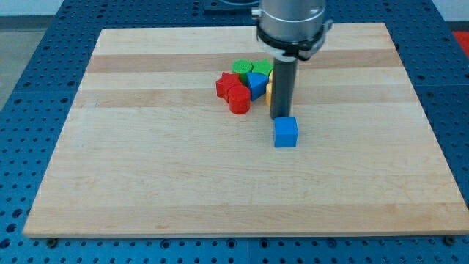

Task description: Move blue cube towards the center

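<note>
The blue cube (286, 133) lies on the wooden board (146, 161), a little right of the board's middle. My tip (281, 117) stands just above the cube's upper left edge in the view, touching it or nearly so. The dark rod rises from there to the arm's grey head at the view's top.
A tight cluster lies above and left of the tip: a red star-like block (226, 85), a red cylinder (239, 101), a green block (242, 68), another green block (263, 67), a blue triangular block (256, 83) and a yellow block (269, 89) partly hidden behind the rod.
</note>
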